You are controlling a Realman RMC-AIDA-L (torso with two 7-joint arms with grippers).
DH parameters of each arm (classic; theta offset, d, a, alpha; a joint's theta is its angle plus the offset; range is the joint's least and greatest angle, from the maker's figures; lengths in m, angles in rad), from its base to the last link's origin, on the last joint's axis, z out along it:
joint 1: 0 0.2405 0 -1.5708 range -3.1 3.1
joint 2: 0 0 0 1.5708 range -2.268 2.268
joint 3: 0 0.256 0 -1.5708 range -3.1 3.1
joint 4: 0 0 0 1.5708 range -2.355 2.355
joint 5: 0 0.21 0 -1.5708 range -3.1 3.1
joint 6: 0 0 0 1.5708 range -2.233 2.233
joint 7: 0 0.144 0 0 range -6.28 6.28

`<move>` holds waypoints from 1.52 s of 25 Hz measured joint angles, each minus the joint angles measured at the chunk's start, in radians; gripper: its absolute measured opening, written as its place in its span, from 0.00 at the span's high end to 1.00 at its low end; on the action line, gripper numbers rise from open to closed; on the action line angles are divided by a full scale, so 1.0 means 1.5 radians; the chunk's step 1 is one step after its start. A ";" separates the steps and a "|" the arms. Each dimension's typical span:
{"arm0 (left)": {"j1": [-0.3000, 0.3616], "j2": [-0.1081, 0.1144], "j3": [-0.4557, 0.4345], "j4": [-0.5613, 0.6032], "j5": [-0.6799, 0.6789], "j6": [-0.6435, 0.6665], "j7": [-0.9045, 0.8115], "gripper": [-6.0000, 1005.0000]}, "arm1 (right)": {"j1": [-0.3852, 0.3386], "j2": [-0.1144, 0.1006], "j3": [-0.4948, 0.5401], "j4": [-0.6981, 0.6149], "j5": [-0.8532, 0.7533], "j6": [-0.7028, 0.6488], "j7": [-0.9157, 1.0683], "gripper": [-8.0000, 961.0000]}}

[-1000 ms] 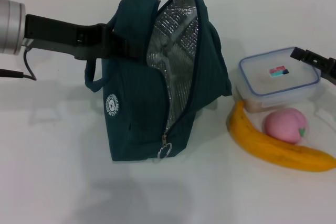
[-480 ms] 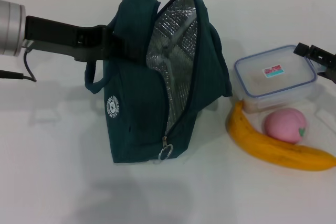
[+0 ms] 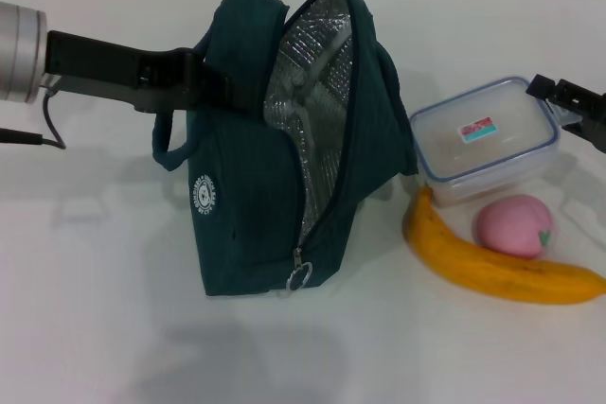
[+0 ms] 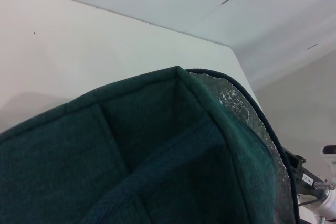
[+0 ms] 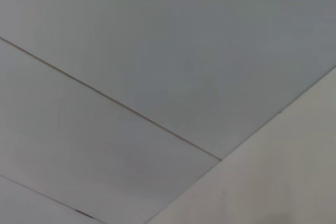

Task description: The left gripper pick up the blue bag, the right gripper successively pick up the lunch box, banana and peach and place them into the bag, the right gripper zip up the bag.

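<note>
Standing on the white counter (image 3: 95,328) left of centre, the blue bag (image 3: 256,186) gapes open, its silver foil lining facing right and its metal zipper pull hanging at the near bottom edge. The left end effector (image 3: 194,82) is clamped on the bag's top left edge. Right of the bag, the lunch box (image 3: 483,142) has the right end effector, still open, at its far right corner. The banana (image 3: 492,262) and the peach (image 3: 513,226) lie just nearer, touching.
</note>
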 joint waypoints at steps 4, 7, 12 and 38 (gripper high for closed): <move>0.001 0.001 0.004 0.000 0.000 0.000 0.000 0.95 | -0.002 0.008 0.000 0.001 0.013 -0.007 0.012 0.44; 0.002 0.001 0.011 0.000 0.000 0.000 0.001 0.95 | -0.003 0.015 0.000 0.001 0.015 -0.011 0.015 0.55; 0.002 0.002 0.017 0.000 0.000 0.000 0.001 0.95 | -0.003 0.024 0.000 0.001 0.015 -0.011 0.019 0.65; 0.005 0.006 0.017 -0.001 0.000 0.001 0.009 0.95 | -0.015 0.029 0.000 0.017 0.067 -0.024 0.032 0.80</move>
